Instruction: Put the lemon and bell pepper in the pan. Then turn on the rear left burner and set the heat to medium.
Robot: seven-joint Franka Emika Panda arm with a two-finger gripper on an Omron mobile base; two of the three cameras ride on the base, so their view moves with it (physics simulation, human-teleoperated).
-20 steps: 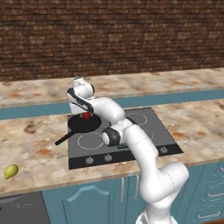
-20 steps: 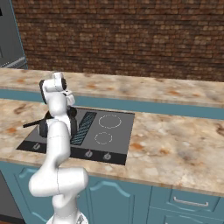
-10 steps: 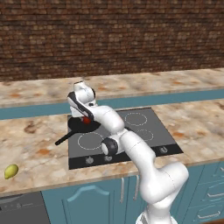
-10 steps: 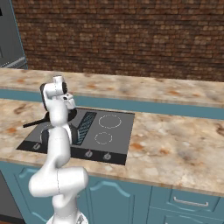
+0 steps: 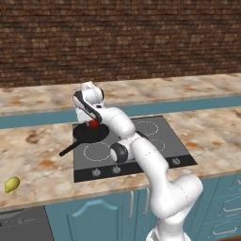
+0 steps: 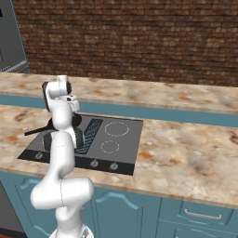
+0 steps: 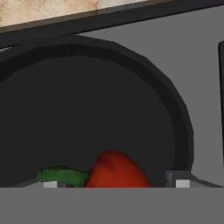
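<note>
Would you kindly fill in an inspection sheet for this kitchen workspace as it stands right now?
Surface: marbled countertop with a dark cooktop set into it.
Job's things: bell pepper low over or inside the pan, contact unclear; pan on the cooktop's rear left zone; lemon on the counter, far left, near the front edge.
Clutter: nothing seen.
Tool: tool over the pan, its tips spread either side of the bell pepper; grip unclear.
Cables: nothing seen.
Surroundings: brick wall behind, blue cabinets below, front knobs on the cooktop.

Brick wall (image 5: 141,37), marble counter (image 5: 212,127), blue cabinets (image 6: 195,218)
</note>
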